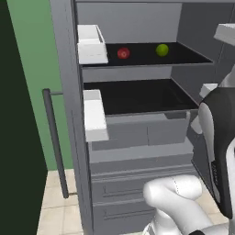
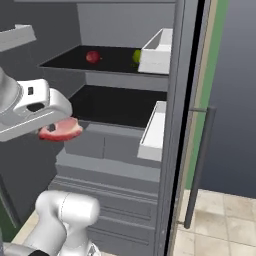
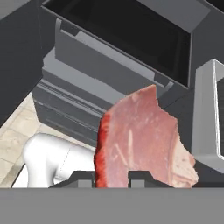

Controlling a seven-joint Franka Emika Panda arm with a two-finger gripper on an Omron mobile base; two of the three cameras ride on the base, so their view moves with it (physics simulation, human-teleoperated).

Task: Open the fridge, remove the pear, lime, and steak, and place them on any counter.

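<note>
Gripped edge-on in the nearly closed end effector [image 3: 112,175], the steak [image 3: 140,140] hangs just outside the open fridge [image 1: 137,133]; pear [image 1: 123,53] and lime [image 1: 162,50] sit on its upper shelf.

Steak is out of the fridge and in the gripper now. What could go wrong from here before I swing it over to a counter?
The gripper pinches the steak only at its bottom edge, so a fast swing might shake it loose. The white door bins sit close beside the hand and could be clipped while backing out. The pear and lime remain on the upper shelf, needing a deeper reach later.
</note>
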